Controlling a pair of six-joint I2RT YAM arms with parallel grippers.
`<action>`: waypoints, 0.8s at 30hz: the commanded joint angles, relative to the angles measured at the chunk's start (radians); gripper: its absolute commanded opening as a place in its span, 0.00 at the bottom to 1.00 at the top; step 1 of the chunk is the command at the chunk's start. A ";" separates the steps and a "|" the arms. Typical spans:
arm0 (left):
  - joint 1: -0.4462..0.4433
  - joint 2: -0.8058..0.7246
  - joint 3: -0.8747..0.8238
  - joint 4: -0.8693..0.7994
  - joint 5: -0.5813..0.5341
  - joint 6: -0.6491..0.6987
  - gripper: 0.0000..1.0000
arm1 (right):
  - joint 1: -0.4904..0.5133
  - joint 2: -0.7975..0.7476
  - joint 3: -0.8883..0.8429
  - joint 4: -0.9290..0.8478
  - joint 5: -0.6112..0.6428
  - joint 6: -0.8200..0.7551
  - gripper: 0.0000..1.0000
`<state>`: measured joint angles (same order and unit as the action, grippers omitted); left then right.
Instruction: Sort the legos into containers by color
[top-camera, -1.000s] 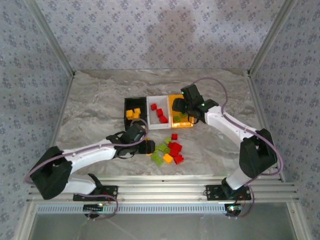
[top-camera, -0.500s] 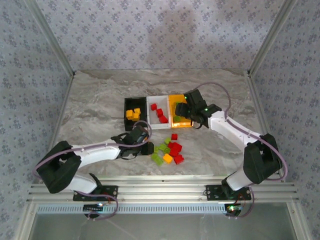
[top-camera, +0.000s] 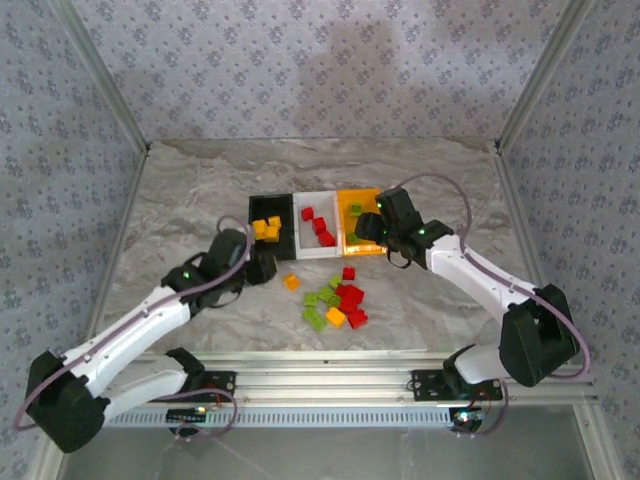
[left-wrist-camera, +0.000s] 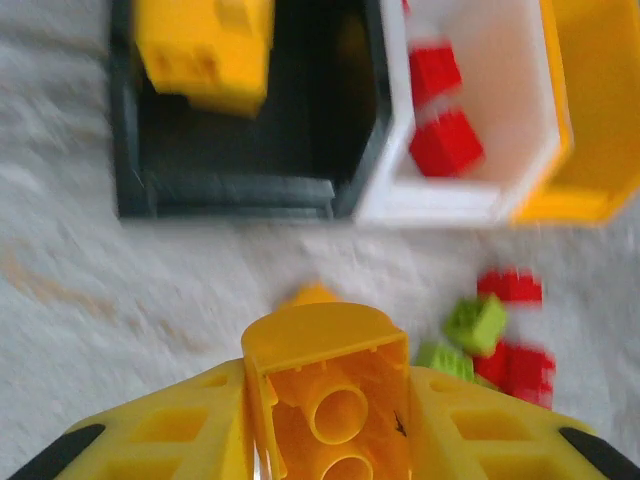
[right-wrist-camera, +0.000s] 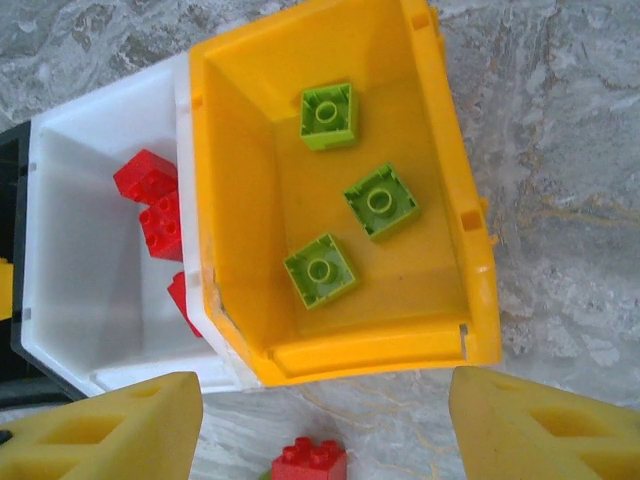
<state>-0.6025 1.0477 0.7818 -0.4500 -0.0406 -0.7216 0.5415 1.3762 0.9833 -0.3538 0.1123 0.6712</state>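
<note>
The left tool (left-wrist-camera: 330, 415), clenched on an orange-yellow brick (left-wrist-camera: 322, 345), has the black bin (left-wrist-camera: 228, 190) just ahead, slightly leftward.

No text, label, brand or number can be read anywhere (legos (top-camera: 349, 294) and containers (top-camera: 318, 254) are plain).

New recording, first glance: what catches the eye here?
The left gripper clamps an orange-yellow brick just short of the black bin, which holds more of that colour. The right gripper hangs open by the orange bin with three green bricks inside; a loose pile of mixed bricks lies on the table before the bins.
</note>
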 joint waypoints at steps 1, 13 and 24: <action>0.073 0.145 0.117 0.002 0.018 0.093 0.35 | 0.014 -0.034 -0.031 -0.005 -0.004 0.024 0.68; 0.153 0.660 0.494 0.042 0.009 0.166 0.36 | 0.085 -0.151 -0.165 -0.036 -0.058 0.017 0.69; 0.127 0.594 0.581 0.033 0.083 0.142 0.82 | 0.229 -0.134 -0.279 -0.014 -0.121 0.031 0.73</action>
<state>-0.4534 1.7519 1.3289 -0.4091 0.0044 -0.5735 0.7418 1.2274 0.7242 -0.3660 0.0097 0.6880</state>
